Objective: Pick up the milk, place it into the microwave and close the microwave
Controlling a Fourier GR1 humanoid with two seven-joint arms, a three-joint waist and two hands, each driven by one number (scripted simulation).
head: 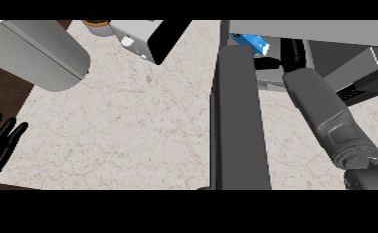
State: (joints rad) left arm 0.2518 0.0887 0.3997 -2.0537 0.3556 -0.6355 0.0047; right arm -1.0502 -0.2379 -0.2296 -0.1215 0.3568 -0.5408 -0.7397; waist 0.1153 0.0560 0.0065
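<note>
One boxy blue milk (252, 42) carton (marbled counter (133, 127)).

Even, bright lighting across the counter (133, 127)
We see only faint shadows, no glare, and uniformly sharp edges

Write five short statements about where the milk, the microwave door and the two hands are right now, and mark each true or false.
1. The blue milk carton lies out on the bare counter, far from the microwave. False: it sits at the microwave's opening, past the door's inner edge.
2. The microwave door is open. True.
3. The right hand reaches toward the milk carton. True.
4. The left hand is holding the milk carton. False: it rests open at the view's left edge.
5. A grey rounded appliance stands at the counter's upper left. True.
</note>
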